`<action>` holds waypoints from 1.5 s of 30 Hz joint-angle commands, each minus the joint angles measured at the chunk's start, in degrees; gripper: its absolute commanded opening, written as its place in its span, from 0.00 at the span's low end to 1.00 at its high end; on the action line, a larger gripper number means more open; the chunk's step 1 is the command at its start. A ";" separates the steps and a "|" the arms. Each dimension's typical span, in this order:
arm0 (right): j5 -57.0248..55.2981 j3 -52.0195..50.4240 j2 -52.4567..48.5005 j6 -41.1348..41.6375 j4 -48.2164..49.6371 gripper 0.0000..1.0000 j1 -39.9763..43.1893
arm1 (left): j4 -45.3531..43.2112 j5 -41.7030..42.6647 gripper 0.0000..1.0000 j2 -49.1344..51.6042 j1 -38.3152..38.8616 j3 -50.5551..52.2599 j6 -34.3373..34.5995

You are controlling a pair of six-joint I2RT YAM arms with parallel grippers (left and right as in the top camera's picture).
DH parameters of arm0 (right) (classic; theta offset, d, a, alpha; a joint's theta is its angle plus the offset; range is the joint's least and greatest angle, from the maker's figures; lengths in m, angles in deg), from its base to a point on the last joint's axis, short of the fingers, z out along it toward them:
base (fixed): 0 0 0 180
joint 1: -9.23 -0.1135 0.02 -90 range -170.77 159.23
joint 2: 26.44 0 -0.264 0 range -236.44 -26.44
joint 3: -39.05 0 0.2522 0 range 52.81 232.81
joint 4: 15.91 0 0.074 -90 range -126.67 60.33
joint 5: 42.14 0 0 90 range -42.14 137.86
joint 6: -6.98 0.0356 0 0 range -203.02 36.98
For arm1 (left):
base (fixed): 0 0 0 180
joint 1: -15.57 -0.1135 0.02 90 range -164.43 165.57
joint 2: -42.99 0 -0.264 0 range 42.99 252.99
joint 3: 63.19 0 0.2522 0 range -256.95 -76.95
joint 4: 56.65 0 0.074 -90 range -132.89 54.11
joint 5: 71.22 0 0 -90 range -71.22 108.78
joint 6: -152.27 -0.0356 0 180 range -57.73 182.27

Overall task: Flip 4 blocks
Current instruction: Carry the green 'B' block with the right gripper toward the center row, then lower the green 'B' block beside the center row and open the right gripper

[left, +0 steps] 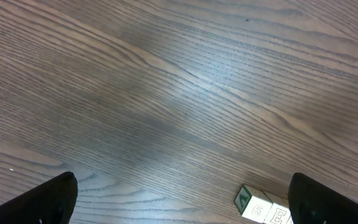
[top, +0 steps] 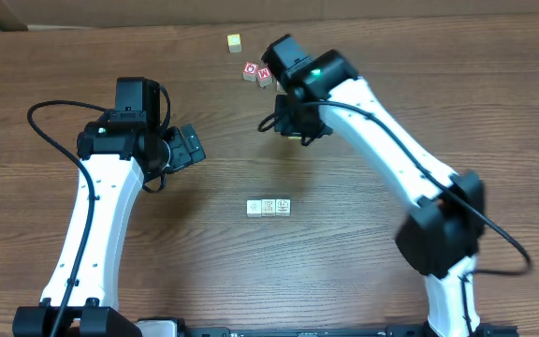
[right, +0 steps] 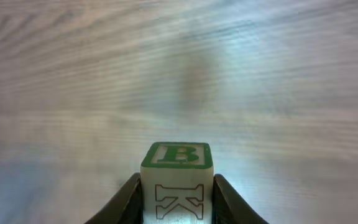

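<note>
Three pale blocks (top: 268, 207) lie in a tight row at the table's middle. The end of that row (left: 258, 206) shows at the bottom of the left wrist view, with a green face and a printed 6. My right gripper (top: 295, 131) hovers at the back of the table, shut on a fourth block (right: 178, 183). This one has a green B face and an outlined K face, and the fingers (right: 227, 200) press its two sides. My left gripper (top: 190, 148) is open and empty, left of and behind the row; its fingertips (left: 45, 200) stand wide apart.
A lone yellow cube (top: 235, 41) sits at the far back. Two red-faced cubes (top: 257, 73) lie just behind my right gripper. The right arm (top: 391, 159) stretches diagonally across the right half of the wooden table (top: 363, 271).
</note>
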State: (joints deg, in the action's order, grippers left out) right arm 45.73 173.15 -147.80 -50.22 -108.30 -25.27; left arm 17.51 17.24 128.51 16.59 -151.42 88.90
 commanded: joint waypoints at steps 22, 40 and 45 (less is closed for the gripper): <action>1.99 -14.91 6.91 3.23 -3.02 0.22 -0.44 | 0.00 -0.13 1.00 -0.02 -0.24 -0.61 -0.26; 5.33 -36.06 6.80 5.77 14.99 0.17 -1.18 | 0.00 -0.13 1.00 -0.02 -0.24 -0.61 -0.26; 7.39 -36.39 6.80 5.77 15.39 0.17 -1.49 | 0.00 -0.13 1.00 -0.02 -0.24 -0.61 -0.26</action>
State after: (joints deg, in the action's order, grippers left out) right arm 51.68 137.11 -141.24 -45.07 -93.37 -26.21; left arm 17.56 17.24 128.51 16.59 -151.42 88.90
